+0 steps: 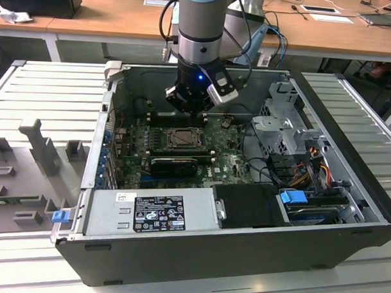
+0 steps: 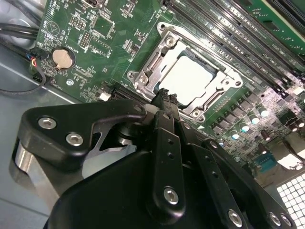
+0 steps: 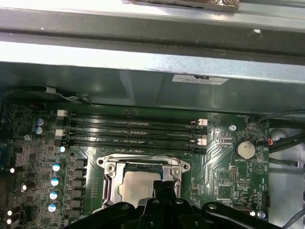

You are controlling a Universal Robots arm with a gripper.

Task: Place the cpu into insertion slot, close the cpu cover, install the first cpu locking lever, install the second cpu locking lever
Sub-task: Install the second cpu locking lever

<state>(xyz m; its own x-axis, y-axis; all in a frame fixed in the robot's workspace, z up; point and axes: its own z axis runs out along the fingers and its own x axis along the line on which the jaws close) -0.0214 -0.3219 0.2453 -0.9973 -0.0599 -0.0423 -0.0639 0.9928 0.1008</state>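
The cpu (image 2: 188, 78) (image 3: 137, 187), with its pale silver top, lies flat inside the insertion slot (image 1: 181, 139) of the green motherboard. The cpu cover (image 2: 145, 67) (image 3: 110, 177), a metal frame plate, lies down around the chip, whose top shows through the cut-out. My gripper (image 1: 191, 114) (image 2: 164, 95) (image 3: 164, 187) hangs just above the slot's edge. Its fingers are shut together, with nothing visible between them. The gripper body hides the near side of the slot in both wrist views.
Long black memory slots (image 3: 133, 133) run beside the socket, and a coin battery (image 2: 63, 58) (image 3: 245, 149) sits on the board. A black card (image 1: 174, 165), the power supply (image 1: 151, 212), a drive cage (image 1: 283, 124) and the case walls (image 3: 143, 86) surround the board.
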